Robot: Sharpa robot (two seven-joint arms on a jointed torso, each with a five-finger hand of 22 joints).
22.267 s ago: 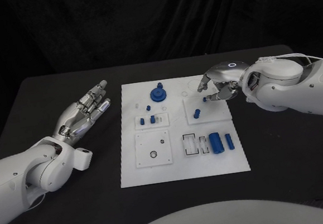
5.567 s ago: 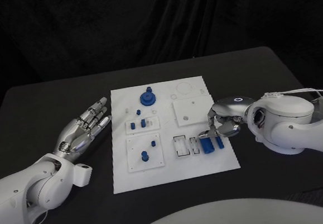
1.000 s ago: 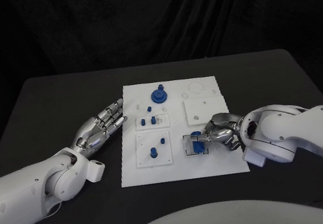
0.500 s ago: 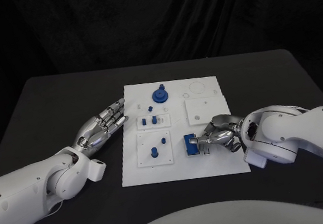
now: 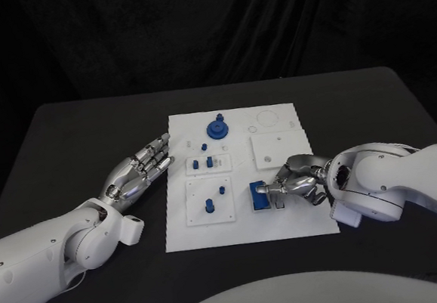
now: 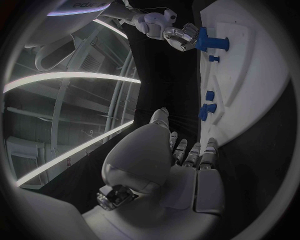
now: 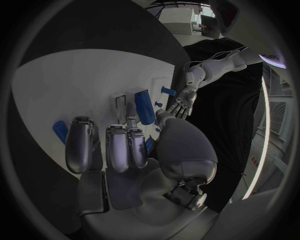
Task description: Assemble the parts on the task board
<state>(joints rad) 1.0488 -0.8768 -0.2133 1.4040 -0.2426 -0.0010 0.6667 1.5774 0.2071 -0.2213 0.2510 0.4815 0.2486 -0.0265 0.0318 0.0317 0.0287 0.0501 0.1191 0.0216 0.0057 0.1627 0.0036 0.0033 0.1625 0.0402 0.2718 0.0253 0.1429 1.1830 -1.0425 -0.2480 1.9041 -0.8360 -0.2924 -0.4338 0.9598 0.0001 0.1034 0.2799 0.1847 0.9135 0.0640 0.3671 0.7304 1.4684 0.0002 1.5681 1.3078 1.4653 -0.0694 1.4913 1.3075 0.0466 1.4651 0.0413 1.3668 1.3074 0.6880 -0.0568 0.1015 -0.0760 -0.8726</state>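
Where fingers (image 5: 285,185) curl: blue cyl. part (image 5: 259,195)

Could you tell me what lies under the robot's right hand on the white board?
Under the right hand, a blue block sits at the slots on the board, fingertips against it. Whatever lies beneath the palm is covered.

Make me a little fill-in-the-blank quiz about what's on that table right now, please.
1. The board in the middle of the table is coloured ____.
2. The small parts standing on the board are coloured ____.
3. The left hand lies beside the board with its fingers spread, holding ____.
4. The hand working over the blue block is the robot's ____ hand.

Missing words: white; blue; nothing; right
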